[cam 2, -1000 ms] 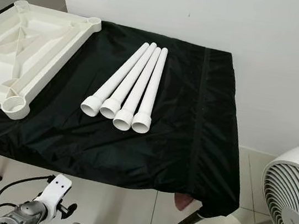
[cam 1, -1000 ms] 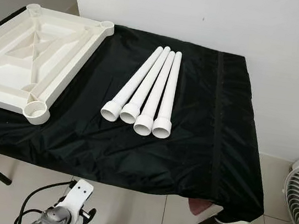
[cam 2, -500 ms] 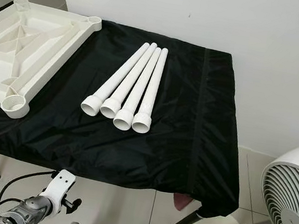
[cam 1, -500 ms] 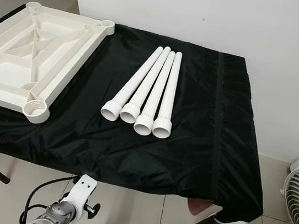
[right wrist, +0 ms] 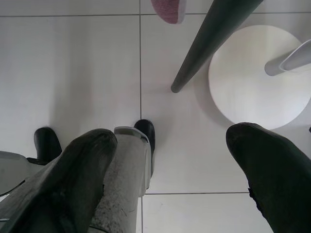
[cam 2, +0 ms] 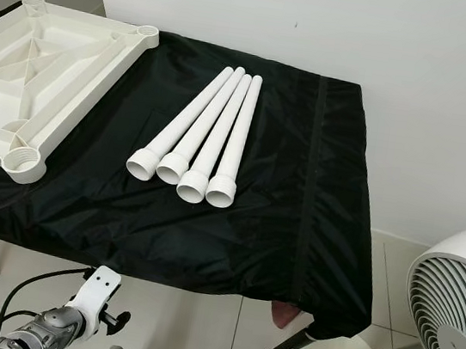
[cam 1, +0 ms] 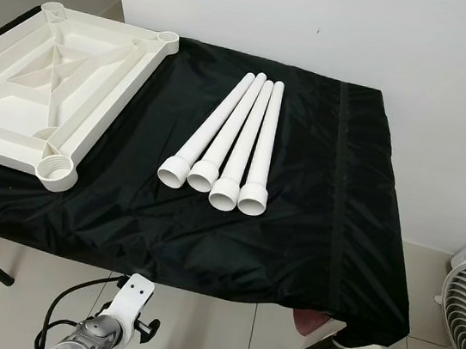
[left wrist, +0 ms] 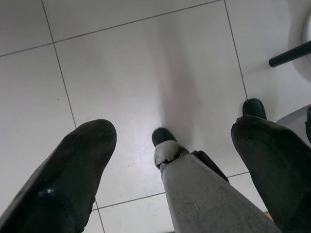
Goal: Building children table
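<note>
Well, nothing has been picked up yet — the four white legs (cam 1: 224, 143) lie side by side at the middle of the black-draped table (cam 1: 328, 240), threaded collars toward the robot, tips fanning toward 12 o'clock. The upside-down tabletop (cam 1: 50, 88) sits at about 10 o'clock from them, well apart, its near corner socket (cam 1: 55, 172) close to the table's front edge.

Both arms hang low beneath the table edge. The left gripper (left wrist: 165, 165) points at the floor tiles with its fingers spread wide and nothing between them; the right gripper (right wrist: 170, 165) is likewise spread and empty, above the tiles near a table leg (right wrist: 214, 39) and the fan's round base (right wrist: 255, 77).

What worries me is the cloth — it looks slick and wrinkled, so a nudged leg could roll into its neighbours and send one off the front edge. The arms must also rise past that overhanging cloth; a snag might drag everything. And the fan (cam 2: 451, 322) at 4 o'clock crowds the right arm's swing.
</note>
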You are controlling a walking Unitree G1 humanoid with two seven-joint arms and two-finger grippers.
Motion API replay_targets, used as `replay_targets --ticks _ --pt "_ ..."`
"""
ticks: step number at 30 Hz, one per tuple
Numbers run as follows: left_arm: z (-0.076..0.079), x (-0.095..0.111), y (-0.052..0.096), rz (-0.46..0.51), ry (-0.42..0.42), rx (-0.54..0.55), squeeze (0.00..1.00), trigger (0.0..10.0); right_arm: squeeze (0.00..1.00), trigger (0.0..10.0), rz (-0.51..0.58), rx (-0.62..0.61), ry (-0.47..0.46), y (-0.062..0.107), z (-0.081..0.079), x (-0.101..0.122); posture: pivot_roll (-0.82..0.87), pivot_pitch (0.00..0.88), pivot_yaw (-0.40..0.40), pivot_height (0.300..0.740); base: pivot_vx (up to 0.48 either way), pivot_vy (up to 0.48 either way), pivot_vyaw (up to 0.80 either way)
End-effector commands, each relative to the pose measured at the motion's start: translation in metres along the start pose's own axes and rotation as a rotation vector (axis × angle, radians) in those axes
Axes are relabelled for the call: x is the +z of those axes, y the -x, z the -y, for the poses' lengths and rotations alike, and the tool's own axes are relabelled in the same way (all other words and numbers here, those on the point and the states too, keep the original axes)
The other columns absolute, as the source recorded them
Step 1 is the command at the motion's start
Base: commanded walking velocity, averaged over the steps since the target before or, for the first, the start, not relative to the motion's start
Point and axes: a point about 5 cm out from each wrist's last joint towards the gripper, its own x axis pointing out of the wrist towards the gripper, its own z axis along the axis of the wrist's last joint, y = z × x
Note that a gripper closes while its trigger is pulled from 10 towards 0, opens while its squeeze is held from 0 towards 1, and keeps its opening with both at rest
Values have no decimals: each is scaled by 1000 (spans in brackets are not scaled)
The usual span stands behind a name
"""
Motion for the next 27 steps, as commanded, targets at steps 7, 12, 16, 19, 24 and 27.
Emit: replay_targets --ticks 7,12,16,19,24,27 --pt "-6 -2 0 -26 -11 65 0 10000 0 10000 -60 -4 11 3 -3 -12 42 0 13 740 0 432 0" --pt "-7 -1 0 -26 -9 69 0 10000 0 10000 -63 -3 9 2 -4 -11 44 0 14 740 0 443 0" --pt "-7 1 0 -26 -8 68 0 10000 0 10000 -67 -7 13 2 -4 -10 45 0 14 740 0 446 0" --pt "-6 1 0 -26 -5 69 0 10000 0 10000 -73 -10 17 2 -3 -10 43 0 11 740 0 446 0" --pt "-6 2 -1 -27 -10 69 0 10000 0 10000 -76 -12 18 1 -2 -10 40 0 10 740 0 452 0" --pt "-4 3 -1 -23 -20 61 0 10000 0 10000 -79 -14 21 1 -1 -10 38 0 11 740 0 315 0"
